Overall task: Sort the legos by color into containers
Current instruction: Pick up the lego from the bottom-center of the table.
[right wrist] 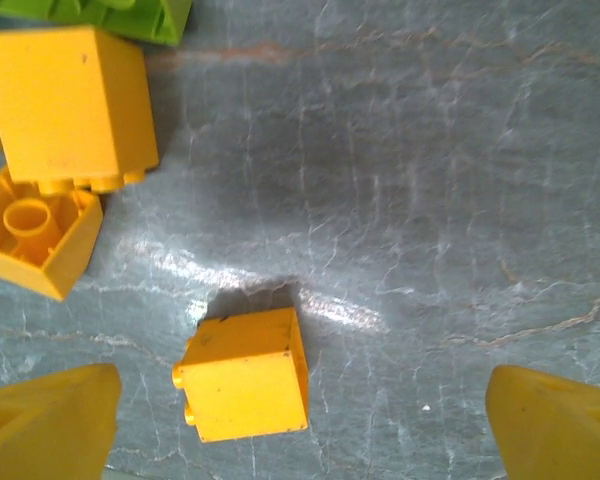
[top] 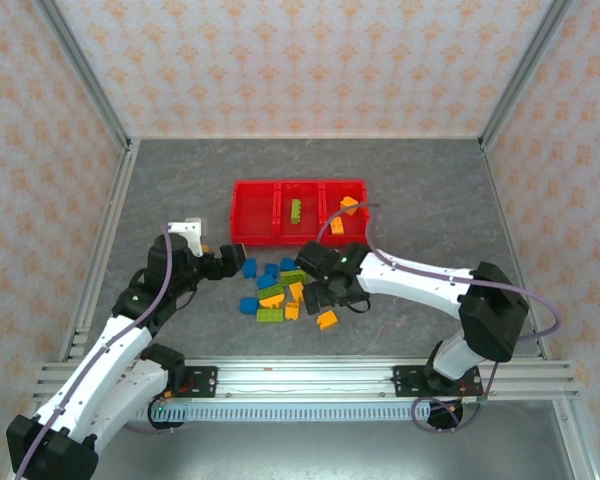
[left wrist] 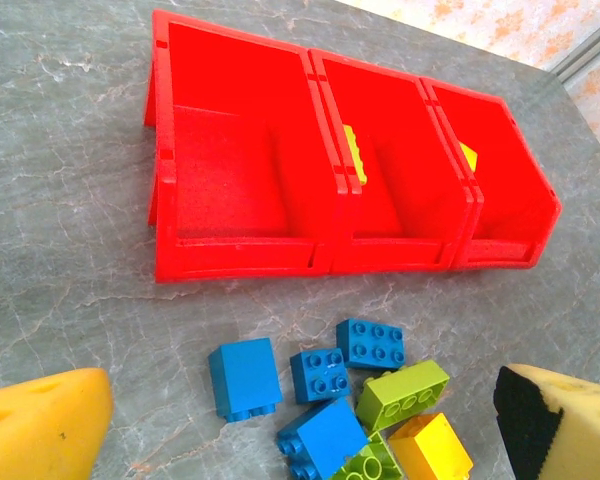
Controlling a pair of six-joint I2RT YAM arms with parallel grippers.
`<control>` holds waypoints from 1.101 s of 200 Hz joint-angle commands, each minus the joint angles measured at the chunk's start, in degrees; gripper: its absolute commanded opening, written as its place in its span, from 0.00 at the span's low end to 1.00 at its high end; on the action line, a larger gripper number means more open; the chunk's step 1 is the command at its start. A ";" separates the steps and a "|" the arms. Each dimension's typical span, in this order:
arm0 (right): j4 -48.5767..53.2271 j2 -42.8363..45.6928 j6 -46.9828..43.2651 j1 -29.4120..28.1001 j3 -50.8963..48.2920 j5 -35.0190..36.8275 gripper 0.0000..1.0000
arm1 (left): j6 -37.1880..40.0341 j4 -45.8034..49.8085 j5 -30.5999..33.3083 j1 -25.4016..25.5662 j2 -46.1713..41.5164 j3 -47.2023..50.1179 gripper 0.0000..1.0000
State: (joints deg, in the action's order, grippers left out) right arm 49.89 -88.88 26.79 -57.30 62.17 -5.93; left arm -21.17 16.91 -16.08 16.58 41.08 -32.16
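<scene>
Right now your left gripper (top: pixel 226 263) sits at the left edge of the loose bricks (top: pixel 280 285), with its yellow fingers (left wrist: pixel 40 425) spread wide and nothing between them. From its wrist view you look across four blue bricks (left wrist: pixel 318 374), two green bricks (left wrist: pixel 402 392) and an orange one (left wrist: pixel 432 447), all lying on the grey table (top: pixel 180 200) just in front of the red bins (top: pixel 242 215).

The bins stand in a joined row beyond the pile. The middle one holds a green piece (top: pixel 296 210), and the right-hand one holds two orange pieces (top: pixel 349 206).

Your right gripper (top: pixel 333 297) hangs low over the right side of the pile, also spread open and holding nothing. Its wrist view shows a lone orange brick (right wrist: pixel 245 375) lying flat on the table between the two pads (right wrist: pixel 45 420) — closer to the pad on the left of that picture, and touching neither. Two more orange bricks sit up and to the left, touching each other: one on its side (right wrist: pixel 70 100), the other upturned with its hollow underside showing (right wrist: pixel 35 235).
</scene>
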 commanded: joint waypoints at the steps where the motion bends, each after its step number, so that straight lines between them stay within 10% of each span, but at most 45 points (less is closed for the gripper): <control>1: -0.53 -1.82 -0.13 -2.10 -0.31 -0.51 0.90 | -0.58 -1.26 0.31 0.36 -0.17 -0.01 0.99; 220: 1.21 -6.47 -4.08 -2.63 3.55 4.88 0.29 | -0.71 -1.18 0.96 1.28 -0.65 0.09 0.99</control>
State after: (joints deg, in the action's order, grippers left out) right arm 46.89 -98.91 23.33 -59.96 60.62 -7.40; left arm -21.19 16.88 -16.01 17.54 40.97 -32.16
